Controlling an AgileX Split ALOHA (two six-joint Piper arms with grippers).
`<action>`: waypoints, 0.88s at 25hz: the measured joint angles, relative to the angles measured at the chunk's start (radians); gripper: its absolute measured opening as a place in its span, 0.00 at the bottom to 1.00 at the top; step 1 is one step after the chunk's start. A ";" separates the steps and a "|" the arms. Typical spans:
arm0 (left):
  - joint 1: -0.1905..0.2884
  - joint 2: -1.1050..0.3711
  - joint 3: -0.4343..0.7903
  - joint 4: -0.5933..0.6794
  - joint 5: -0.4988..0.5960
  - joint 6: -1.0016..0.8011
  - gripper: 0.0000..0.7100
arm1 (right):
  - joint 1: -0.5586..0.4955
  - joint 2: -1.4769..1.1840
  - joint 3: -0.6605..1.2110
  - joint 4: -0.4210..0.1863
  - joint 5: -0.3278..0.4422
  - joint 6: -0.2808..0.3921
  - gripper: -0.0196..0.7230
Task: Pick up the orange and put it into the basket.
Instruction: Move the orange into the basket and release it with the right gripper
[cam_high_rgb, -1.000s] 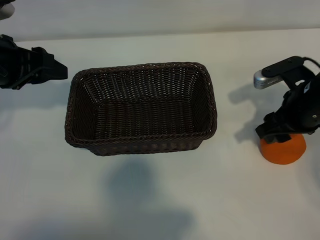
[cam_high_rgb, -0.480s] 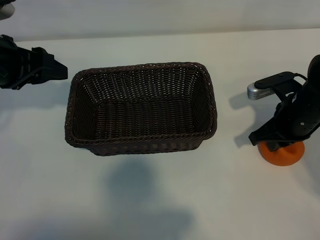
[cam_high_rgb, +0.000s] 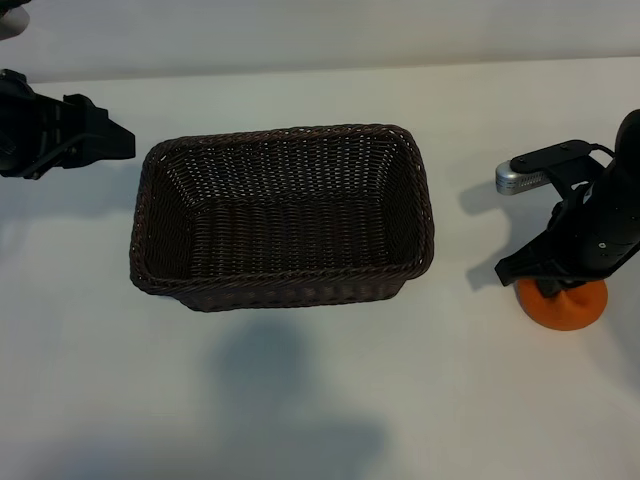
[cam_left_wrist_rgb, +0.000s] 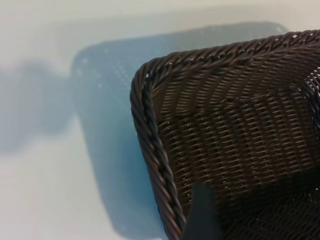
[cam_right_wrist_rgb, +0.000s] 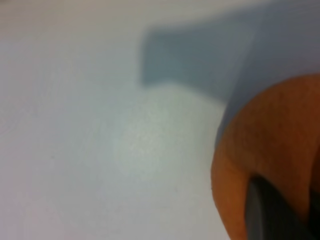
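The orange rests on the white table at the right, well right of the basket. My right gripper has come down over its top, and the back part of the fruit is hidden beneath it. In the right wrist view one dark finger presses into the orange, so the gripper is shut on it. The dark-brown wicker basket has nothing in it. My left gripper is parked open at the far left, just beyond the basket's left corner; one of its fingers shows over the braided rim.
The table is plain white. Open tabletop lies between the basket's right side and the orange, and in front of the basket. A silver-and-black camera mount sticks out of the right arm towards the basket.
The right gripper has dropped lower onto the orange and closed on it; less of the fruit shows now. The left arm and the basket have not moved.
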 joint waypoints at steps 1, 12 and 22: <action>0.000 0.000 0.000 0.000 0.000 0.000 0.83 | 0.000 -0.001 0.000 0.000 0.001 0.001 0.09; 0.000 0.000 0.000 0.000 0.000 0.000 0.83 | 0.000 -0.132 -0.185 0.001 0.184 0.010 0.09; 0.000 0.000 0.000 0.000 0.000 -0.002 0.83 | 0.000 -0.152 -0.298 -0.004 0.246 0.010 0.09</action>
